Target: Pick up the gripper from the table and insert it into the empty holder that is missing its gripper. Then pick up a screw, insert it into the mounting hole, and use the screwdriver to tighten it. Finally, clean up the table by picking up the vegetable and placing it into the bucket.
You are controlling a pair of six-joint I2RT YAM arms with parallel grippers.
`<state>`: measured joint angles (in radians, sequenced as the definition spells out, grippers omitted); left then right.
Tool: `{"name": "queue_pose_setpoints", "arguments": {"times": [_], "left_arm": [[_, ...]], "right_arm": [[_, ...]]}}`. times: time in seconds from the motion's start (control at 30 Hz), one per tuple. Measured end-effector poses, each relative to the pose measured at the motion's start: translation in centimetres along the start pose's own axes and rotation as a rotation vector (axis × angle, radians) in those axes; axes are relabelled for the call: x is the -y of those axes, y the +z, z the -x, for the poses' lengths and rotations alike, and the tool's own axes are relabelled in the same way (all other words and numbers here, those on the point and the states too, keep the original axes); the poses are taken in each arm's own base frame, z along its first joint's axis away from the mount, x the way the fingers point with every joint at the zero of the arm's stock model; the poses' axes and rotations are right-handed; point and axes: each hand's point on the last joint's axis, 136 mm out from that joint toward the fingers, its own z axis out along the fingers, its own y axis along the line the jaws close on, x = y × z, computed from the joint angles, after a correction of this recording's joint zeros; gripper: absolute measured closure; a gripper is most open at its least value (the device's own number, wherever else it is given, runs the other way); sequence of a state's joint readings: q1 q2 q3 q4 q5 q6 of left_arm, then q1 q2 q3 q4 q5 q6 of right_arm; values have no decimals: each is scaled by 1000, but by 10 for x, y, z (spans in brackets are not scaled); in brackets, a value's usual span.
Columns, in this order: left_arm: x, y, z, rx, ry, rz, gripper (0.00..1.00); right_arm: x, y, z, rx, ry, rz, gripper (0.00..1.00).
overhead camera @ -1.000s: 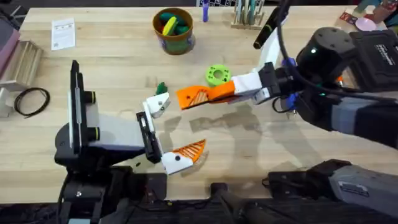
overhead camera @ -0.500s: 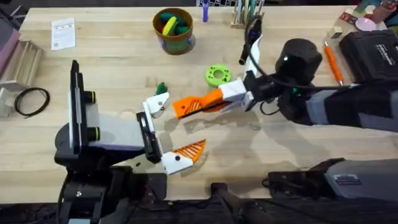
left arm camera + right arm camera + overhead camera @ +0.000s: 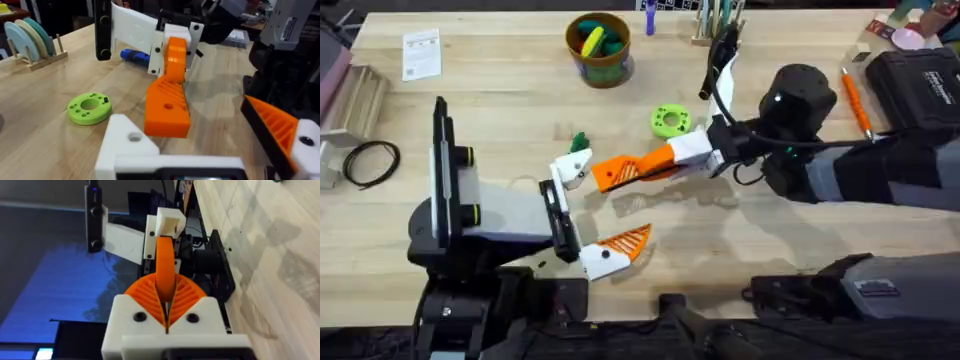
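Observation:
My right gripper (image 3: 672, 157) is shut on the orange ribbed gripper (image 3: 620, 170), held level just above the table (image 3: 500, 90). Its tip lies close to the holder (image 3: 570, 168), the bare white finger of my left gripper (image 3: 600, 207), which stands open. In the left wrist view the gripper (image 3: 167, 105) hangs right beside the holder (image 3: 127, 145); I cannot tell if they touch. The other left finger (image 3: 618, 247) carries an orange tip. The vegetable (image 3: 579, 141) lies just behind the holder. The bucket (image 3: 599, 46) stands at the back. The screwdriver (image 3: 134, 56) lies beyond the right gripper. The screw stands in the bright green disc.
A bright green disc with holes (image 3: 668, 121) lies between the bucket and the right gripper. A thin orange tool (image 3: 855, 100) and a black case (image 3: 920, 80) are at the right. A cable coil (image 3: 370, 160) and a card (image 3: 422, 52) lie at the left.
My right arm has dropped away from the camera and carried the orange gripper leftward, bringing its tip close to the holder. The left arm has not moved.

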<state>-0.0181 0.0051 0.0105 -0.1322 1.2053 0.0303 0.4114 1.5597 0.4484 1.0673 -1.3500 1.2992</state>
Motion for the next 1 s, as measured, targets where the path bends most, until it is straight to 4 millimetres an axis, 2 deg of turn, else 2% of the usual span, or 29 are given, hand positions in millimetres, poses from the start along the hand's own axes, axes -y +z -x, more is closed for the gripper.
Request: {"name": "queue_pose_setpoints", "arguments": {"times": [0.2,0.4,0.6,0.8,1.0], "left_arm": [[0,0,0,0,0,0,15],[0,0,0,0,0,0,15],[0,0,0,0,0,0,15],[0,0,0,0,0,0,15],[0,0,0,0,0,0,15]], "right_arm": [[0,2,0,4,22,-1,993],[-8,1,-7,26,-68,25,993],[6,-4,-17,65,15,12,993],[8,-5,-13,90,19,9,993],[30,-4,-11,94,82,-8,993]]}}
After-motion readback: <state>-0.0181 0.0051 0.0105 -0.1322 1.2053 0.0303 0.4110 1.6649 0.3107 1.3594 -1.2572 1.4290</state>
